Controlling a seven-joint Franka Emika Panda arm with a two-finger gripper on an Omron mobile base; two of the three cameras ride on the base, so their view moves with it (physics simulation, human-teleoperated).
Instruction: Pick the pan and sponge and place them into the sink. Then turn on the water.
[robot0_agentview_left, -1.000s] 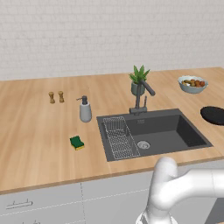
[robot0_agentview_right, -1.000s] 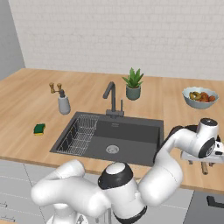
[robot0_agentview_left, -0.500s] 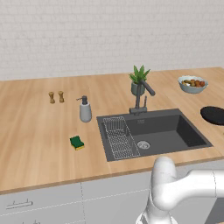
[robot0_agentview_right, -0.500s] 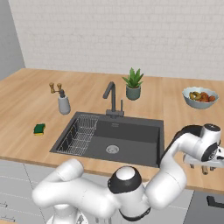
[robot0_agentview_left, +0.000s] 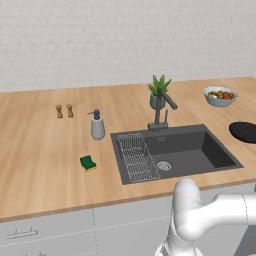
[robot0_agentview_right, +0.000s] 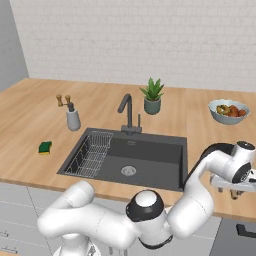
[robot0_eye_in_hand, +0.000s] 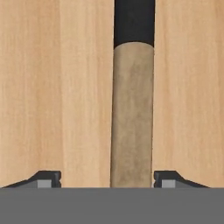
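The pan's tan-wood handle (robot0_eye_in_hand: 132, 113) runs straight up the hand view and turns black at the top. It lies on the counter between my gripper's (robot0_eye_in_hand: 107, 180) two fingertips, with a wide gap on the left but almost none on the right, so the gripper is open around it. The black pan (robot0_agentview_left: 245, 131) sits on the counter right of the sink (robot0_agentview_left: 192, 150); in the right base view my arm covers most of the pan (robot0_agentview_right: 218, 148) and the gripper (robot0_agentview_right: 233, 187) hangs low over the handle. The green-and-yellow sponge (robot0_agentview_left: 88, 163) (robot0_agentview_right: 45, 147) lies left of the sink (robot0_agentview_right: 150, 156).
A wire rack (robot0_agentview_left: 137, 157) fills the sink's left side and a faucet (robot0_agentview_left: 162, 107) stands behind it. A soap bottle (robot0_agentview_left: 97, 126), two shakers (robot0_agentview_left: 64, 111), a potted plant (robot0_agentview_left: 159, 91) and a fruit bowl (robot0_agentview_left: 220, 96) stand on the counter.
My hand has sunk a little lower over the pan's handle at the right of the sink. Pan, sponge and the other things have stayed where they were.
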